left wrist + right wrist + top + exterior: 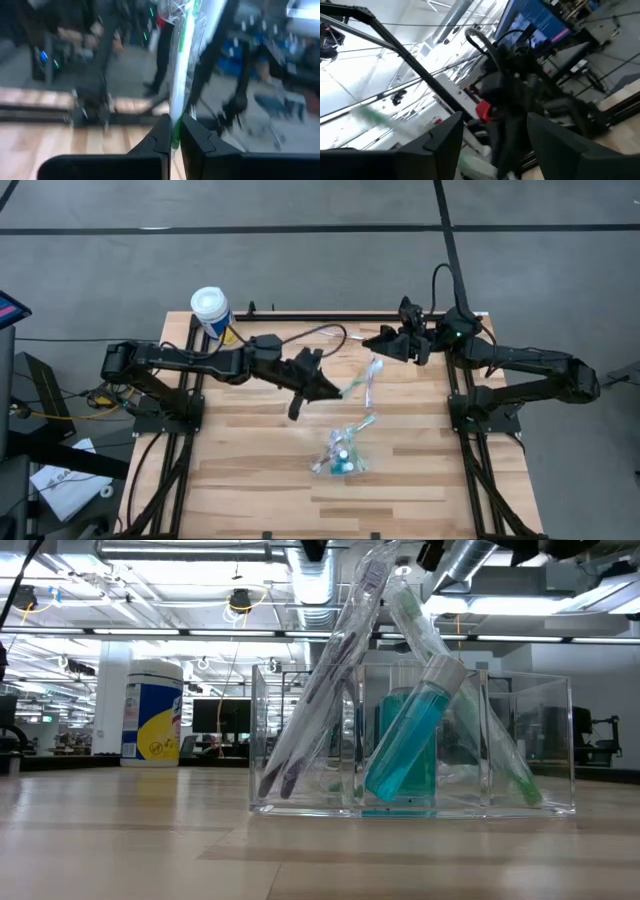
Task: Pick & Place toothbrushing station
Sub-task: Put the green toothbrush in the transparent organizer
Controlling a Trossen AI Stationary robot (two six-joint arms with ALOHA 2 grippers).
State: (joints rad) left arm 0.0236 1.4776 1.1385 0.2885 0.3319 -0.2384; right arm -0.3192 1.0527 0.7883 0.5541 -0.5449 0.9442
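Observation:
The toothbrushing station is a clear plastic cup [340, 460] standing on the wooden table near its middle. In the low view the cup [520, 740] holds a wrapped purple toothbrush [325, 680], a teal tube [410, 745] and a green toothbrush [480, 730], all leaning on its walls. My left gripper [335, 392], above the table's middle, is shut on another wrapped green toothbrush [360, 377]. My right gripper [380, 340] is open at the far right, just beyond that brush's free end, with nothing between its fingers [445, 145]. My left gripper pinches the wrapped green toothbrush near one end [174, 131] between its two fingers. The fingers come level from the table's left. The brush runs on past the fingertips toward the right gripper, lifted clear of the table.
A white-capped canister with a yellow label [210, 310] stands at the far left corner. Cables [320, 332] lie along the left and right sides. The black frame rails [460, 420] border the table on both sides. Bare wood lies near the front edge.

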